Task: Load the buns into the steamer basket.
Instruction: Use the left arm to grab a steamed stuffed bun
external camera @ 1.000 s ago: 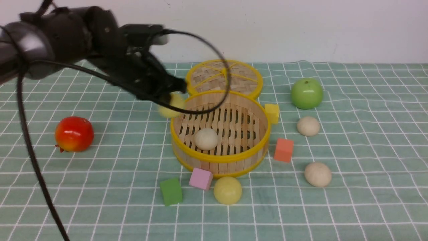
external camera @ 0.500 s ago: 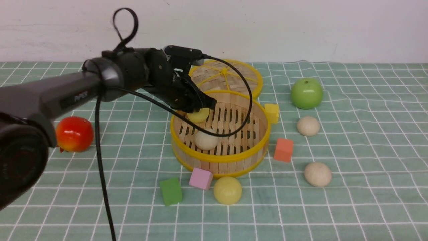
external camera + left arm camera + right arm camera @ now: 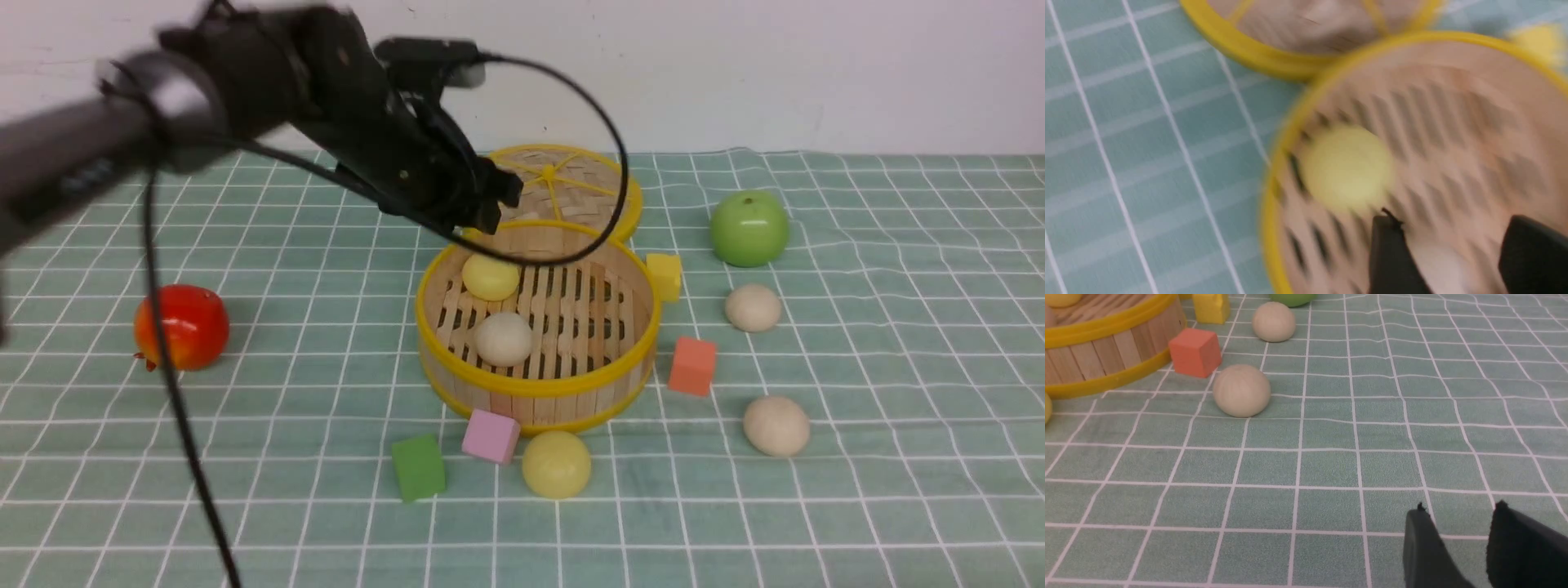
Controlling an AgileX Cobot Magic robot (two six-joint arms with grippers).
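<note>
The left gripper [image 3: 494, 208] hangs over the far-left rim of the round, yellow-rimmed, slatted light-wood steamer basket [image 3: 535, 385], fingers wide and empty. A pale yellow bun [image 3: 491, 276] and a beige-cream bun [image 3: 504, 338] lie on its floor. Outside lie a second pale yellow bun [image 3: 556, 464] just near of the basket and, to its right, a far beige bun [image 3: 753, 308] and a near beige bun [image 3: 775, 425]. The right gripper [image 3: 1457, 508], fingers partly apart and holding nothing, is judged the closer arm for that pair; the near beige bun lies ahead of its fingers, well apart, and being round has no long axis.
</note>
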